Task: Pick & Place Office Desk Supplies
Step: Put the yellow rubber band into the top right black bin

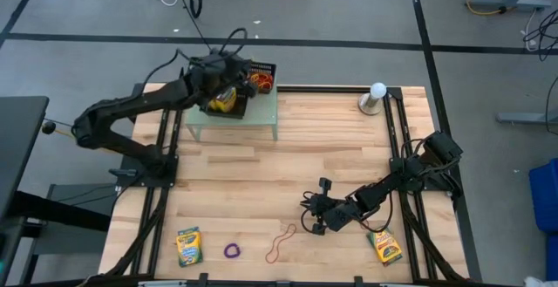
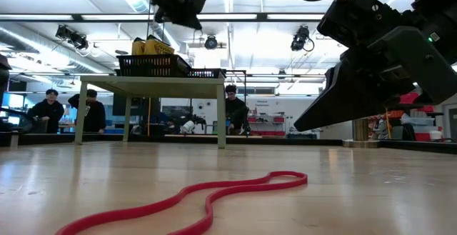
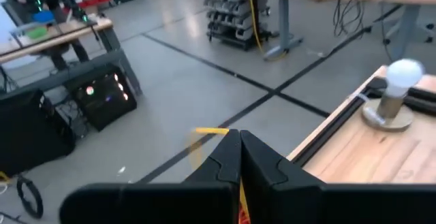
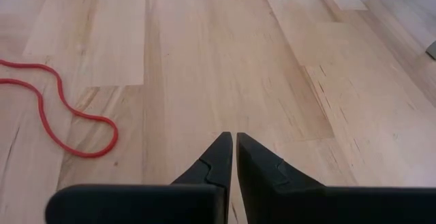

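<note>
Along the bottom of the high view lay a crayon box (image 1: 188, 246), a purple band (image 1: 232, 251), a red rubber band (image 1: 280, 243) and another crayon box (image 1: 384, 246). Just above them the right gripper (image 1: 311, 223) hovered, fingers pressed together, empty. At upper centre the left gripper (image 1: 228, 94), fingers pressed together, hung over black mesh trays (image 1: 264, 71) on a small stand table (image 1: 261, 114).

On a small glass-topped stand (image 1: 266, 119) at the table's (image 1: 288, 165) far edge sit black mesh trays (image 1: 261, 71), the ball-topped stand (image 1: 374, 99) occupies the far right corner, while crayon boxes (image 1: 188, 246) and rubber-band loops (image 1: 281, 243) line the near edge.
</note>
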